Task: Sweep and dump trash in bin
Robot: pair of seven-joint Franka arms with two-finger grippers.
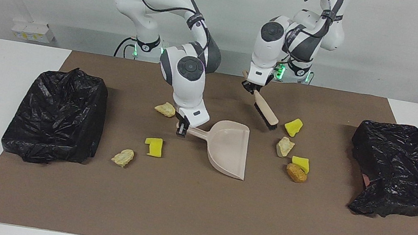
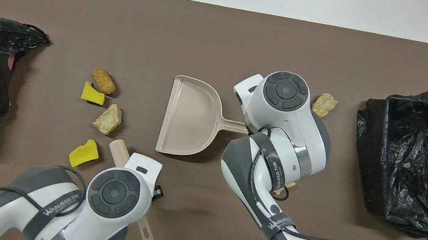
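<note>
Dustpan [image 1: 229, 149] is being held over the brown mat [image 1: 186, 213] at mid-bench, its open lip turned toward the left arm's end, where four scraps are clustered. The right gripper [image 1: 181, 130] is clamping the dustpan handle with its fingers clenched on it, holding the pan in place so that it can receive a sweep without sliding.

The left gripper [image 1: 250, 85] is hovering over the mat with its fingers clenched on the handle of the brush [image 1: 264, 112]. The brush is slanting downward, bristle end lowest and just beside the nearest yellow sponge chunk [image 1: 293, 127]; contact with the mat cannot be confirmed. This angle is judged to be setting up a stroke that drives the scraps into the lip.

Trash is lying in two groups. Toward the left arm's end: the yellow chunk, a tan lump [image 1: 284, 146], a second yellow chunk [image 1: 300, 163] and a brown lump [image 1: 296, 173] touching it. Toward the right arm's end: a tan lump [image 1: 166, 109] close to the right gripper, a yellow piece [image 1: 154, 146] and another tan lump [image 1: 122, 157]. None is in the pan yet.

Two bins lined with black bags are standing at the ends of the bench, one at the right arm's end [image 1: 56, 115] and one at the left arm's end [image 1: 400, 171], each within reach for dumping. The task is judged to be at its early stage: sweeping of the first group.
</note>
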